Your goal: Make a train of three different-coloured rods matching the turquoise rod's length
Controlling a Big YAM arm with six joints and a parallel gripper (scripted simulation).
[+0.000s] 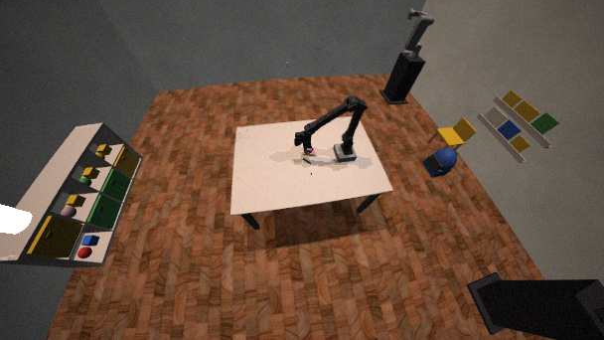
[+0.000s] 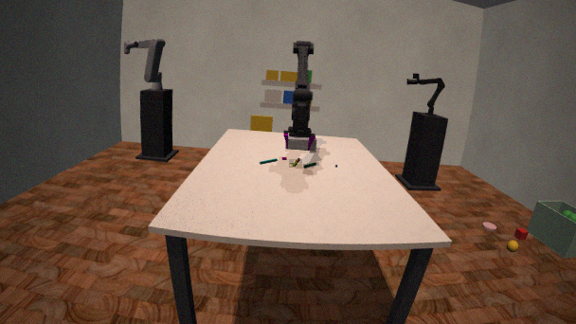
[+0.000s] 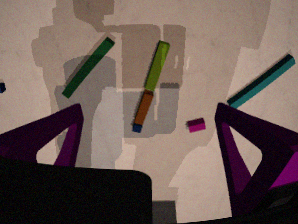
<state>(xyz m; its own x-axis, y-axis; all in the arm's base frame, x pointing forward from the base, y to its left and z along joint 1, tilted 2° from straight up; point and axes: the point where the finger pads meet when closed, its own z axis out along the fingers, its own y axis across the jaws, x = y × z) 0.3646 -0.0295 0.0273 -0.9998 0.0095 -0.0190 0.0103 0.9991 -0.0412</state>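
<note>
My gripper (image 1: 308, 151) (image 2: 298, 148) (image 3: 149, 110) is wide open and empty, above the rods. In the wrist view a lime rod (image 3: 157, 66), an orange rod (image 3: 143, 108) and a small blue rod (image 3: 137, 128) lie end to end in one slanted line, with no clear gap. The green rod (image 3: 88, 68) (image 2: 310, 165) lies apart to their left, slanted. The short magenta rod (image 3: 196, 125) (image 2: 284, 158) lies to their right, near the right finger. The turquoise rod (image 3: 262, 81) (image 2: 268, 161) lies further right. A second blue rod (image 3: 2, 87) (image 2: 336, 166) lies at the far left.
The rods lie on the white table (image 1: 268, 186) (image 2: 294, 215), in front of the arm's base (image 1: 345, 153). The arm's shadow falls across the rods. Shelves, a chair and other arms on pedestals stand away from the table.
</note>
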